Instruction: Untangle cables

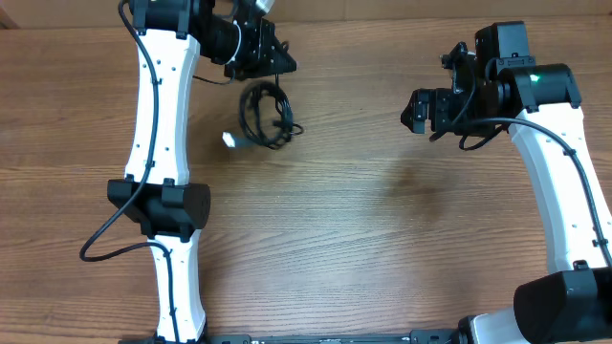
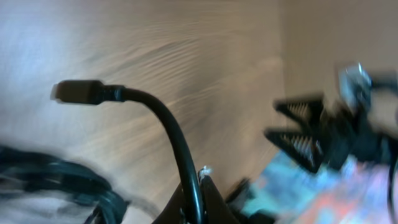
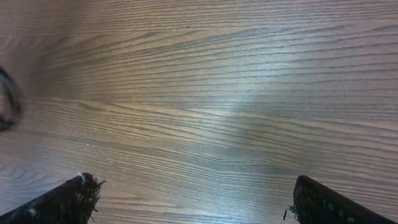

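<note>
Cables [image 1: 266,117] — coiled in midair, left gripper [image 1: 271,65] pinching

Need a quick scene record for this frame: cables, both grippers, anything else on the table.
cables: black strands bunched in one small coil held above the table, upper left of the overhead view
plug: one black plug end arches up free of the coil
left gripper: shut on a strand of the cables, right at the coil
right gripper: open, empty, over bare wood, well apart from the coil
other: small white piece beside the coil; too small to identify
status: not yet untangled
</note>
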Robot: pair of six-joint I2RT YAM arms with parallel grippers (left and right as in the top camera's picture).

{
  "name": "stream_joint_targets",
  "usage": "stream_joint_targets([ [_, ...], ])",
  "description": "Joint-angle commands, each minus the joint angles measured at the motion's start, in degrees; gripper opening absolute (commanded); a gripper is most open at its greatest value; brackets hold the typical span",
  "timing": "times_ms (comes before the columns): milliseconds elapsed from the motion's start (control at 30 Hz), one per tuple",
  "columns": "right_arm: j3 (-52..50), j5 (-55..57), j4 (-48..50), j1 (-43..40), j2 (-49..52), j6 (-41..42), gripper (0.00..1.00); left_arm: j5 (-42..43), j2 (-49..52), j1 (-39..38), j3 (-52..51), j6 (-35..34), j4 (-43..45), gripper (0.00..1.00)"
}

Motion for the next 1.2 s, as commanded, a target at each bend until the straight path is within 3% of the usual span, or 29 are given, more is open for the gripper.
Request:
stream_joint_targets([
  [0, 1.4, 0.3, 0.2, 0.2, -1.7, -0.2, 1.00, -18.8, 0.2, -1.4, 0.0, -32.0, -0.6, 0.04],
  [67, 1.4, 0.3, 0.2, 0.2, -1.7, -0.2, 1.00, -32.0, 0.2, -2.3, 0.0, -40.5, -0.8, 0.04],
  [100, 1.4, 0.3, 0.0, 0.2, -1.7, -0.2, 1.00, -36.0, 0.2, -2.7, 0.0, -42.8, -0.9, 0.25],
  [133, 1.4, 0.3, -0.1, 0.2, -1.7, -0.2, 1.00, -38.8, 0.2, -3.0, 0.0, -43.6, -0.9, 1.00],
  [233, 1.4, 0.3, -0.2, 0.2, -1.7, -0.2, 1.00, -43.1, 0.2, -3.9, 0.0, -43.5, -0.9, 1.00],
  [367, 1.4, 0.1, 0.2, 0.2, -1.7, 0.0, 1.00, -42.6, 0.1, -4.5, 0.1, -41.7, 0.1, 1.00],
  [467, 1.0, -4.4, 0.5, 0.2, -1.7, 0.0, 1.00, -41.5, 0.0, -5.0, 1.4, -35.6, 2.5, 1.00],
  [633, -2.4, -8.1, 5.9, 0.3, -1.6, 0.0, 1.00, -41.6, -1.9, -6.7, 8.2, -17.0, 8.0, 1.00],
  [800, -9.5, -13.9, 22.9, 2.6, -1.3, 0.9, 1.00, -41.5, -5.8, -10.3, 15.8, 1.2, 8.9, 1.00],
  [1033, -16.9, -13.8, 53.6, 8.3, 4.7, 15.5, 1.00, -41.5, -12.1, -12.2, 17.1, 2.2, 5.5, 1.00],
  [1167, -17.0, -13.4, 64.0, 11.9, 11.9, 23.6, 1.00, -41.6, -15.0, -12.2, 17.1, 2.2, 3.1, 1.00],
])
